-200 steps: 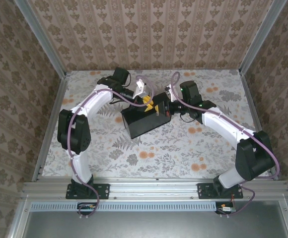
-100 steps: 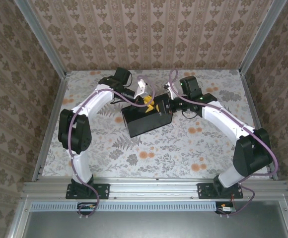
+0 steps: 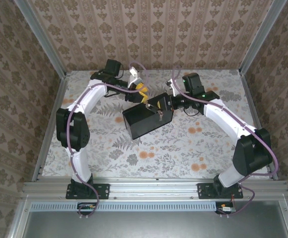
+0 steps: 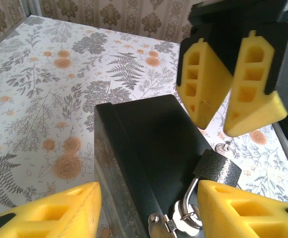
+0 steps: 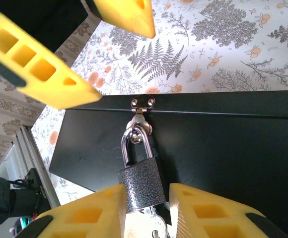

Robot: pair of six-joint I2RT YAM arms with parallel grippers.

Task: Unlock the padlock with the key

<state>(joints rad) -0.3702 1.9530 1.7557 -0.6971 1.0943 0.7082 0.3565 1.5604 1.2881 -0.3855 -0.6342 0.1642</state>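
The small dark speckled padlock point(image 5: 141, 183) hangs by its metal shackle from the hasp point(image 5: 142, 103) of the black box point(image 3: 144, 124). The grey key point(image 5: 151, 225) sticks out of the padlock's bottom end. My right gripper point(image 5: 146, 192) is part open around the key's head, in line with the padlock, its fingertips flanking the body's lower end. From the left wrist I see the padlock point(image 4: 217, 168), a sliver of key point(image 4: 223, 147) and the right gripper point(image 4: 214, 128) just above them. My left gripper point(image 3: 140, 89) hangs half open with nothing in it, back from the box's far left.
The floral table point(image 3: 183, 148) is walled by patterned panels on three sides, with metal rails point(image 3: 49, 124) along its edges. Purple cables point(image 3: 176, 82) loop over both arms near the box. Open table lies in front of the box, towards the arm bases.
My left gripper has pulled up and back to the far left, away from the lock. The right gripper has stayed at the padlock. The box's right end has shifted slightly.
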